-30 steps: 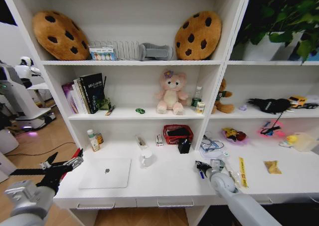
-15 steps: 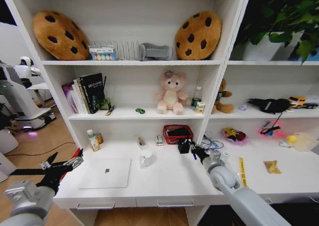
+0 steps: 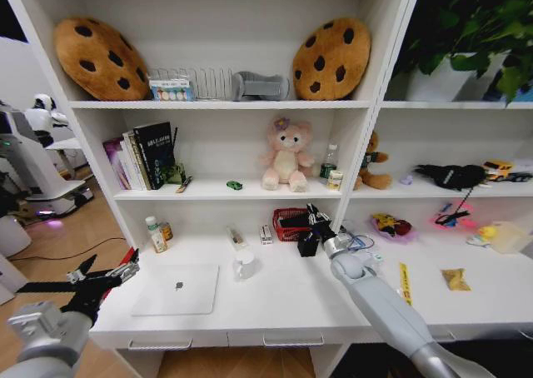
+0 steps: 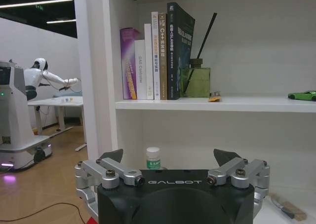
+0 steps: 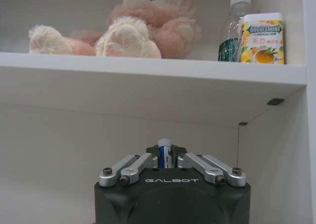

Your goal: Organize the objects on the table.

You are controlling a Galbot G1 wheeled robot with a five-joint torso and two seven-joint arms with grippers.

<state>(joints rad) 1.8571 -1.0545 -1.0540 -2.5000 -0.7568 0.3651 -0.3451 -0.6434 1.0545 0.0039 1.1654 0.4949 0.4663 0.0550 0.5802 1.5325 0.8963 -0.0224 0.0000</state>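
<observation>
Your right gripper has climbed from the table's front to above the black pen holder — clamped on a blue marker; lower it in upright — left gripper waits open

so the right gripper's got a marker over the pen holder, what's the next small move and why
Probably lower a little and release. The right gripper is shut on the blue marker and sits right above the black pen holder, under the shelf. The left gripper waits open beside the laptop.
</observation>
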